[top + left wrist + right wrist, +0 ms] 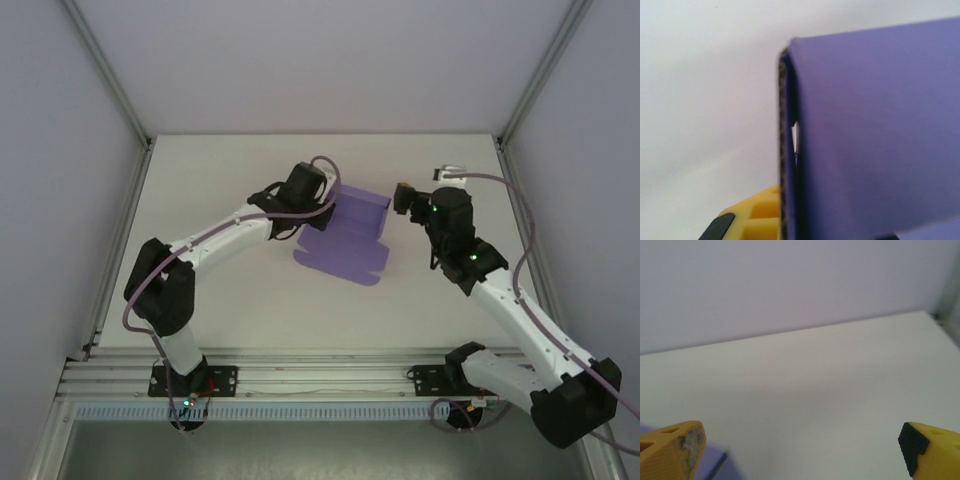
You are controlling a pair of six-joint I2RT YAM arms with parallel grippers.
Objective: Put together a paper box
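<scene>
The right gripper (800,455) is spread wide: in its wrist view the two yellow fingertips (675,450) sit at opposite bottom corners with only bare table (815,390) between them. It holds nothing and touches nothing. A sliver of the box (715,467) shows just beside its left fingertip, blurred and cut off by the frame edge. From above, this gripper (403,197) hangs just beside the right end of the box's raised panel; it does not touch the card there.

The left gripper (327,207) is at the left end of that same raised panel. In its wrist view the box (875,140) is pressed close to the lens and out of focus, its folded edge running top to bottom. One yellow finger (757,217) shows at the lower left, right against that edge; the other finger is hidden behind the card. Whether the jaws clamp the card or merely flank it cannot be told.

The box (345,245) is above the table near the middle of the table (250,300), between the two grippers. Its near part is up off the surface and its far panel is folded upward. The left arm covers the sheet's far left corner.
</scene>
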